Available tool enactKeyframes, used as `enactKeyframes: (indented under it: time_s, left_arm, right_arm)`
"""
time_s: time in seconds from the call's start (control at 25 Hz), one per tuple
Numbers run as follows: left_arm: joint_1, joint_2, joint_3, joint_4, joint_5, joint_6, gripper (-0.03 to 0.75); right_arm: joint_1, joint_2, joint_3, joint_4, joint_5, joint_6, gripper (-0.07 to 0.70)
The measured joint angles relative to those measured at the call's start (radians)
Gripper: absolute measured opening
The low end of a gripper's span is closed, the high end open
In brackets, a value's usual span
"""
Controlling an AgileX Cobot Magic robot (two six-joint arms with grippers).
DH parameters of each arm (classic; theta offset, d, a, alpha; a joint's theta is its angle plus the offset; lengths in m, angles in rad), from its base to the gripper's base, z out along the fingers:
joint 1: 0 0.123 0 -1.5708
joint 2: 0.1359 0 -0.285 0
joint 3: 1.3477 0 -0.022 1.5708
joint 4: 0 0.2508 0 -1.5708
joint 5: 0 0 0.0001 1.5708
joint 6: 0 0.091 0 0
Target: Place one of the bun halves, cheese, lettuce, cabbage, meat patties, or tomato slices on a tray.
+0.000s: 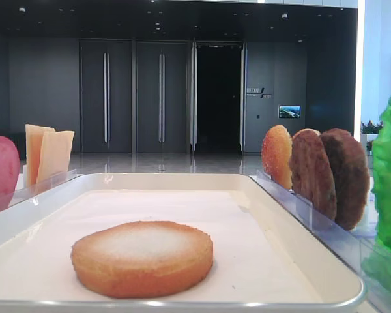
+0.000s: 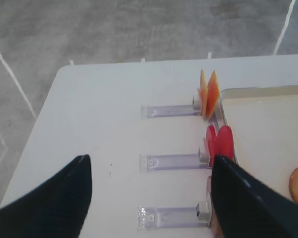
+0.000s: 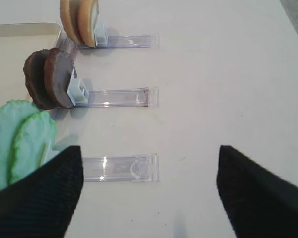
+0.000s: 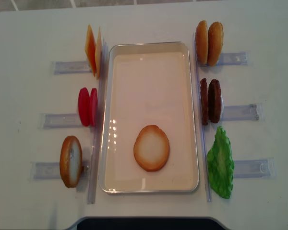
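While both arms hang above the white desk (image 4: pixel 259 201), a single bun half (image 4: pixel 151 147) lies flat, pale cut face up, on the cream tray (image 4: pixel 151 47), nearer its front end and clear of the rim. The left gripper (image 2: pixel 149 183) shows its dark jaws spread wide apart with nothing between them, over the desk beside the clear racks (image 2: pixel 171 161). The right gripper (image 3: pixel 149 173) likewise has its jaws released and empty, above the desk by the rack (image 3: pixel 119 168) in front of the lettuce (image 3: pixel 17 141).

Left of the tray, standing on edge in their racks, are the cheese slices (image 4: pixel 92 50) at the back, the tomato slices (image 4: pixel 88 106) in the middle, and another bun half (image 4: pixel 70 161) at the front. Right of the tray stand two more bun halves (image 4: pixel 209 42) at the back, the meat patties (image 4: pixel 210 101) in the middle, and the green lettuce at the front.
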Motion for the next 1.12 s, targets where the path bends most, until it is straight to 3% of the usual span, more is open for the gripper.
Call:
enactKeyframes:
  time_s: [0.2,0.64,0.96,1.12]
  left_arm:
    - [0.0,-0.114,0.016,-0.031,0.001,0.0,0.567]
    - [0.0,-0.27,0.311,-0.039,0.001,-0.023,0.567]
    - [0.0,-0.282,0.412,-0.039,0.001,-0.023,0.561]
    - [0.0,-0.282,0.481,-0.039,-0.051,-0.023,0.559]
  right_arm:
    - [0.0,0.0,0.0,0.0,0.0,0.0,0.555]
    - [0.0,0.0,0.0,0.0,0.0,0.0,0.555]
    - [0.0,0.0,0.0,0.0,0.0,0.0,0.555]
    - [0.0,0.0,0.0,0.0,0.0,0.0,0.555]
